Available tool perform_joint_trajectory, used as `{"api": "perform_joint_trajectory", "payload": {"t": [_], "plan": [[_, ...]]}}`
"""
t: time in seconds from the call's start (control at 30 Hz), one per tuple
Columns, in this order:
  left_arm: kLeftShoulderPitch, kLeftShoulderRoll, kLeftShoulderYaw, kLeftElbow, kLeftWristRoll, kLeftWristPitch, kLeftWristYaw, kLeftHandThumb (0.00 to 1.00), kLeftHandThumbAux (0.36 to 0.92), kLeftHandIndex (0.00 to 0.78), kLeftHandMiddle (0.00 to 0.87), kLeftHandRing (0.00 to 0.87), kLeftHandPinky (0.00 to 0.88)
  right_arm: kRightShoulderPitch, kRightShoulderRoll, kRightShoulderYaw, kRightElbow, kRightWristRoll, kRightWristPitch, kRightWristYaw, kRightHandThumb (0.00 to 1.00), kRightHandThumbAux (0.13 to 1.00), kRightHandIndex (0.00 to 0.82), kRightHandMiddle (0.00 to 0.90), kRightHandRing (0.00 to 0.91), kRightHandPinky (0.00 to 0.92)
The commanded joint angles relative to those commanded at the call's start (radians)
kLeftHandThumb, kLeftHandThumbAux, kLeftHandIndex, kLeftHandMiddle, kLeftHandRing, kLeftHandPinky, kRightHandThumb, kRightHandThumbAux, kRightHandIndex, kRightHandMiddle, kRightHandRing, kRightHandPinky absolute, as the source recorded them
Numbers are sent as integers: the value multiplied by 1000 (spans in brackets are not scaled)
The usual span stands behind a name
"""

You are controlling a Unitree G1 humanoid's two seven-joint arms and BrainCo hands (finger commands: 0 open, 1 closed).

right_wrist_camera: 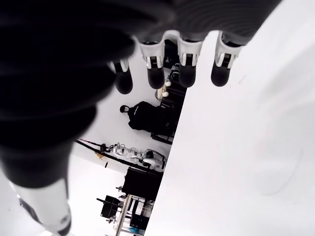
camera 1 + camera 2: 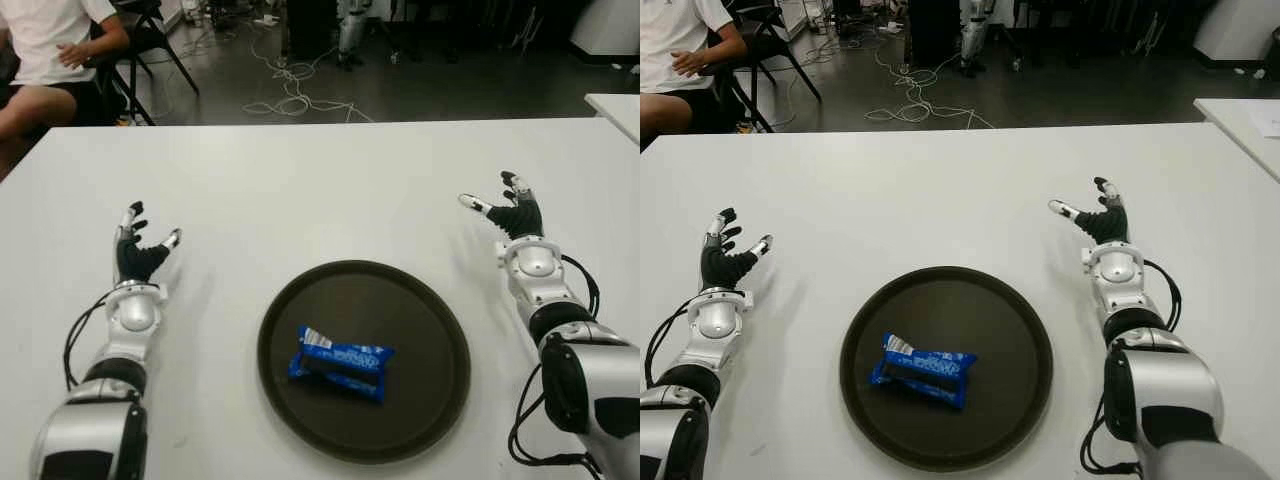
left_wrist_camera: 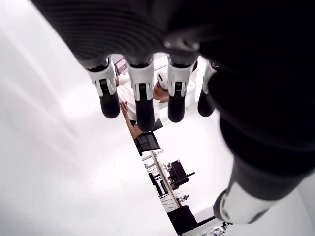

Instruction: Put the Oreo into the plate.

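Low in the centre of the left eye view, the blue Oreo packet (image 2: 341,362) lies flat inside the round dark plate (image 2: 430,330), a little left of the plate's middle and angled slightly, with neither hand touching it. The plate sits on the white surface (image 2: 300,190), which fills most of the frame. To the left of the plate, at mid-height, the left hand (image 2: 140,250) shows palm up with its fingers spread and released, grasping nothing; its wrist view shows the fingers (image 3: 142,98) extended and nothing between them. To the right of the plate and a little higher in the frame, the right hand (image 2: 508,208) is likewise open, fingers (image 1: 187,64) straight and empty in its wrist view. The packet lies between the two hands, well apart from both and lower in the frame than either. Beyond the surface's far edge, in the upper left corner, a seated person (image 2: 45,50) in a white shirt is partly in view beside a dark chair (image 2: 150,40), and loose cables (image 2: 290,85) trail over the dark floor along the top centre.
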Motion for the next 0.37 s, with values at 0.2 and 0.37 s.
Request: {"api": "perform_joint_trajectory", "payload": {"t": [0.2,0.37], "plan": [[1,1,-3,-3,4,-1,5,21,778,73,129,120,108,-1,-1,8,0,-2,3,-3,0,707,17,0,0,0],[2,-2,-6,-7,8,-4,10,12,777,71,126,118,106,-2,-2,1,0,9,13,8,0,709,17,0,0,0]]}}
